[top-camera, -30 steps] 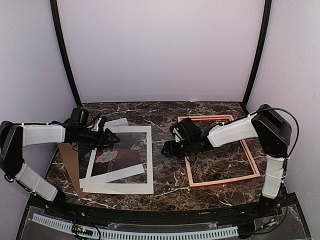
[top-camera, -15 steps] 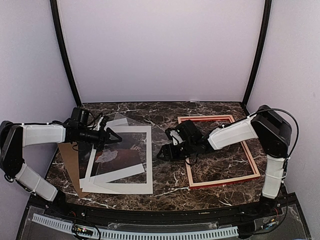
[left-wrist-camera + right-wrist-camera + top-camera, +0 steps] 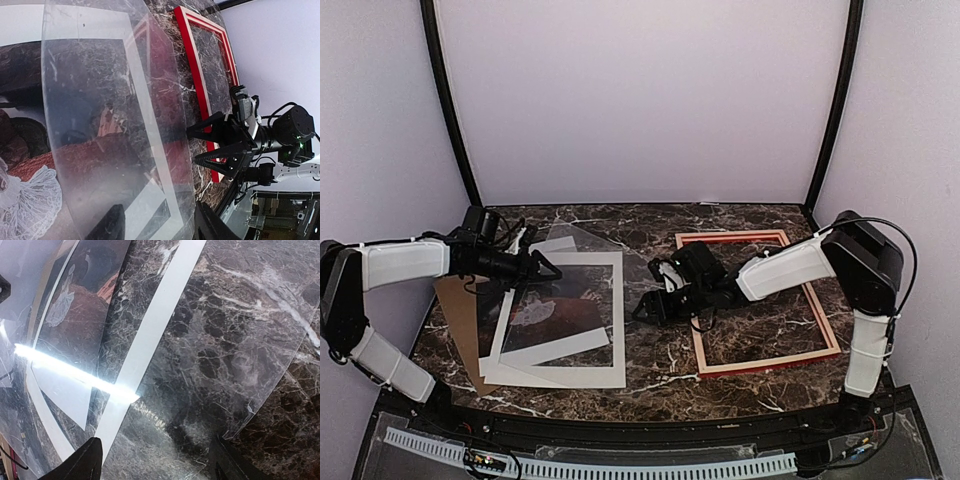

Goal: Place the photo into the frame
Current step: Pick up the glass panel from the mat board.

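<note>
The photo [image 3: 563, 318], dark red-brown with a white figure, lies flat at the left under a white mat [image 3: 618, 335]. It also shows in the left wrist view [image 3: 25, 192] and the right wrist view [image 3: 75, 305]. A clear sheet [image 3: 605, 268] tilts above them, raised at its left side. My left gripper [image 3: 545, 268] is at that raised edge with its jaws apart [image 3: 159, 207]; one finger [image 3: 107, 227] shows through the sheet. My right gripper [image 3: 645, 305] stands open at the sheet's right edge [image 3: 155, 440]. The red frame [image 3: 825, 322] lies empty at the right.
A brown backing board [image 3: 455, 322] lies under the mat's left side. The sheet's corner [image 3: 247, 409] is close to my right finger [image 3: 225, 460]. The right arm [image 3: 785, 265] reaches across the frame's left rail [image 3: 195, 70]. Walls close the back and sides.
My right gripper has moved only a little and is at the sheet's right edge. My left gripper has drawn back a little and the sheet's left side has risen.
</note>
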`<state>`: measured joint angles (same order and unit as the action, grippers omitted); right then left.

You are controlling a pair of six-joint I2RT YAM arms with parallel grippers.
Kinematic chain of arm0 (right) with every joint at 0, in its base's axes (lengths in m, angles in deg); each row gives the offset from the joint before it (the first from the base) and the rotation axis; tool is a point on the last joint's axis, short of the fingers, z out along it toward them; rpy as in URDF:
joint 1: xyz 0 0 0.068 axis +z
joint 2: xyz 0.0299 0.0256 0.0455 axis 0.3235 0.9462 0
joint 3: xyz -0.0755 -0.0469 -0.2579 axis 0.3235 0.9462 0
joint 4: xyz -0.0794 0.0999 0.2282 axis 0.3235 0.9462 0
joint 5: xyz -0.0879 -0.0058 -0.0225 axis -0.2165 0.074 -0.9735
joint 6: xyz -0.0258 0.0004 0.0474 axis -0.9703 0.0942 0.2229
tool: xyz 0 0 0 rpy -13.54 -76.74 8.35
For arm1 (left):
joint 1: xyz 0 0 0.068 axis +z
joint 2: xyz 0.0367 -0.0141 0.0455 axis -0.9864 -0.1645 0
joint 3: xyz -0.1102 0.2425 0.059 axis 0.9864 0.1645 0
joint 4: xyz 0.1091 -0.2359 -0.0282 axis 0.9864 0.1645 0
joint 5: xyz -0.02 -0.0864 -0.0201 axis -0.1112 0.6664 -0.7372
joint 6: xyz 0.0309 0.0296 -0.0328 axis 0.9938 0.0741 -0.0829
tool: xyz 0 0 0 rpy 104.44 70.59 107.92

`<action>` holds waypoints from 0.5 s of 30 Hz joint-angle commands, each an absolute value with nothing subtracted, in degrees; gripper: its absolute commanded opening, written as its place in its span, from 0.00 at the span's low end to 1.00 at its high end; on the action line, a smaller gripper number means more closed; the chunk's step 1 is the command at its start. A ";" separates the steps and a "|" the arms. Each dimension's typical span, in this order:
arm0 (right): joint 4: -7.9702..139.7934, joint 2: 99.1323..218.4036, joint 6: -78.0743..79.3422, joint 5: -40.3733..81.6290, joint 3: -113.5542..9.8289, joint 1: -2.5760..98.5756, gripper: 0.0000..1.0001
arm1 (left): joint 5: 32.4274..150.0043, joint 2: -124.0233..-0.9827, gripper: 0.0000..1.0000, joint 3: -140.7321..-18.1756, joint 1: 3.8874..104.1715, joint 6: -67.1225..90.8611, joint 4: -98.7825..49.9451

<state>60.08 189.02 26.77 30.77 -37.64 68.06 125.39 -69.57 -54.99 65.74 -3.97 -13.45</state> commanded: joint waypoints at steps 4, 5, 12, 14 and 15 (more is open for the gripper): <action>66.99 190.97 26.47 30.84 -34.61 67.74 0.74 | 121.00 -67.46 0.50 -56.85 65.71 -0.32 -7.27; 67.02 191.00 26.39 30.83 -34.67 67.70 0.74 | 121.05 -67.49 0.47 -56.72 65.74 -0.27 -7.22; 67.07 191.41 26.43 30.79 -34.59 67.65 0.74 | 121.92 -67.86 0.32 -56.35 65.99 -0.03 -7.09; 67.34 191.42 26.29 30.66 -34.63 67.65 0.74 | 122.06 -67.87 0.28 -56.33 66.15 -0.02 -6.99; 67.61 191.34 26.23 30.67 -34.71 67.65 0.74 | 122.06 -67.82 0.26 -56.35 66.22 0.03 -6.97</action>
